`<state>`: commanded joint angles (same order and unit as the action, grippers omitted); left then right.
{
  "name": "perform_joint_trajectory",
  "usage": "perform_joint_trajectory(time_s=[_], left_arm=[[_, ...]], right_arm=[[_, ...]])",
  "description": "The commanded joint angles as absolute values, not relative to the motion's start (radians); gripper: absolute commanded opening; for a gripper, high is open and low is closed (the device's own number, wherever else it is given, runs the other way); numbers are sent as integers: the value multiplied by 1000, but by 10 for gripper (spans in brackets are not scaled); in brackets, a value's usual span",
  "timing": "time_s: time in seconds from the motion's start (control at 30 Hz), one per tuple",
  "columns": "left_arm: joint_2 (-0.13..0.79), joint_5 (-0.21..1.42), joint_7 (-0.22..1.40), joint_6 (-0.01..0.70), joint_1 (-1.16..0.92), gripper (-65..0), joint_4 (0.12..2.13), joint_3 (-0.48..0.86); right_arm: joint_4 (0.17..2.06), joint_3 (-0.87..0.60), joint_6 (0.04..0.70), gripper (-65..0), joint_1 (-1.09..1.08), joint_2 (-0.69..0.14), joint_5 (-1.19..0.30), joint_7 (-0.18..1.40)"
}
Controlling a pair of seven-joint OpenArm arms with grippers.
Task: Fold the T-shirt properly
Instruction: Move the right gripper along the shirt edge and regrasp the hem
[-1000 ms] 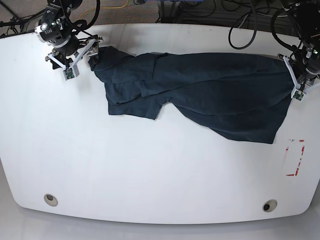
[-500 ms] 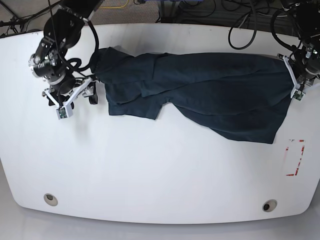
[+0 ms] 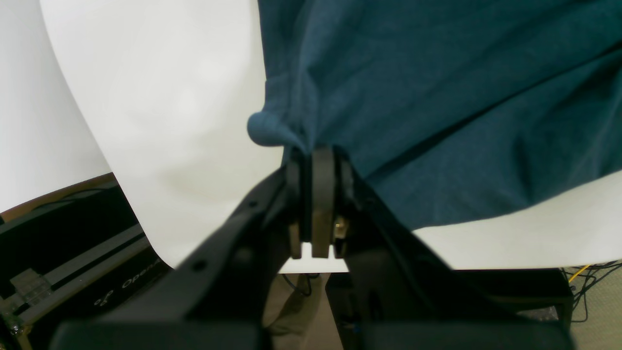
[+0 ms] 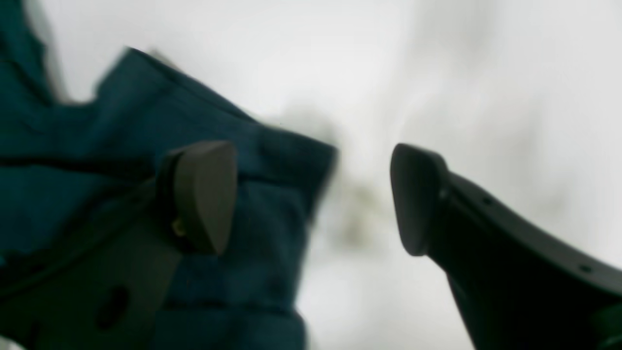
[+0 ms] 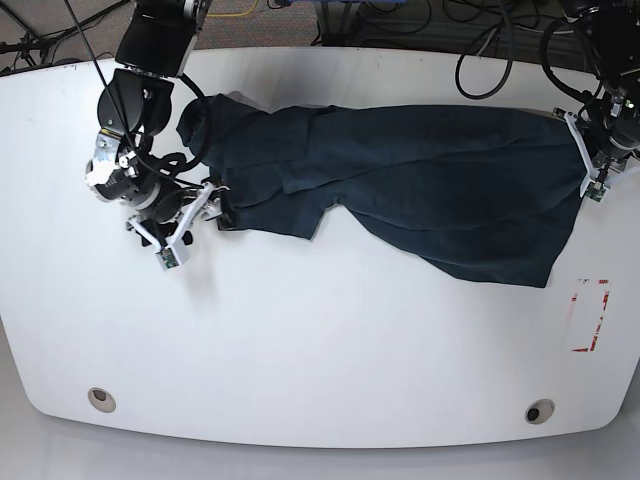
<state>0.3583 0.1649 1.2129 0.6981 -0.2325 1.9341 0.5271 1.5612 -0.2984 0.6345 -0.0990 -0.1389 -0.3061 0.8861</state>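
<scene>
The dark navy T-shirt (image 5: 430, 180) lies wrinkled across the far half of the white table (image 5: 320, 340). At its far right corner my left gripper (image 5: 572, 125) is shut on a bunched fold, and the left wrist view shows the gripper (image 3: 316, 155) pinching the T-shirt (image 3: 437, 97) close to the table's edge. My right gripper (image 5: 218, 207) stands open at the shirt's near left corner. In the blurred right wrist view the gripper (image 4: 311, 194) has one finger over the T-shirt (image 4: 73, 146) corner and the other over bare table.
A red-and-white marking (image 5: 588, 315) sits near the table's right edge. Two round grommets (image 5: 100, 399) (image 5: 540, 411) are set along the near edge. Black cables (image 5: 480, 50) hang behind the far edge.
My right gripper left the shirt's far left corner, swung out over the table and came nearer, to the shirt's near left corner. That far corner is still bunched. The left arm has not moved.
</scene>
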Motion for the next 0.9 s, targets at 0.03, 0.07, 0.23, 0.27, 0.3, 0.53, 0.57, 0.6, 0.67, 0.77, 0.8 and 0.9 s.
perform_joint_trajectory(time_s=[0.03, 0.07, 0.23, 0.27, 0.3, 0.53, 0.57, 0.6, 0.67, 0.77, 0.8, 0.9], left_arm=[[358, 165, 1213, 698, -232, -650, 1934, 527], [358, 165, 1213, 698, -232, -650, 1934, 527], [358, 165, 1213, 698, -232, -650, 1934, 527], [358, 165, 1213, 698, -232, -650, 1934, 527], [358, 165, 1213, 698, -232, -650, 1934, 527], [360, 165, 1213, 698, -232, -650, 1934, 529], [361, 165, 1213, 698, -232, -650, 1934, 529], [361, 165, 1213, 698, -232, -650, 1934, 529], [361, 165, 1213, 698, -232, -650, 1934, 529], [361, 165, 1213, 698, -232, -650, 1934, 527], [361, 165, 1213, 698, -232, -650, 1934, 527], [363, 165, 1213, 698, -232, -650, 1934, 527]], right_arm=[[1544, -292, 628, -176, -99, -140, -306, 875], [1527, -288, 624, -176, -99, -140, -306, 866], [1440, -262, 619, -176, -104, -147, -306, 786], [1419, -255, 618, -176, -111, -148, -306, 771], [1399, -252, 618, -176, -116, -148, -306, 763], [1336, -251, 618, -176, -120, -148, -306, 719], [1328, -251, 618, -176, -120, -148, -306, 714], [1322, -251, 618, -178, -122, -148, -306, 713], [1320, -251, 618, -178, -128, -143, -306, 714], [1322, -243, 618, -178, -130, -140, -309, 717], [1322, -236, 618, -178, -128, -139, -309, 719], [1322, -213, 616, -178, -125, -128, -308, 723]])
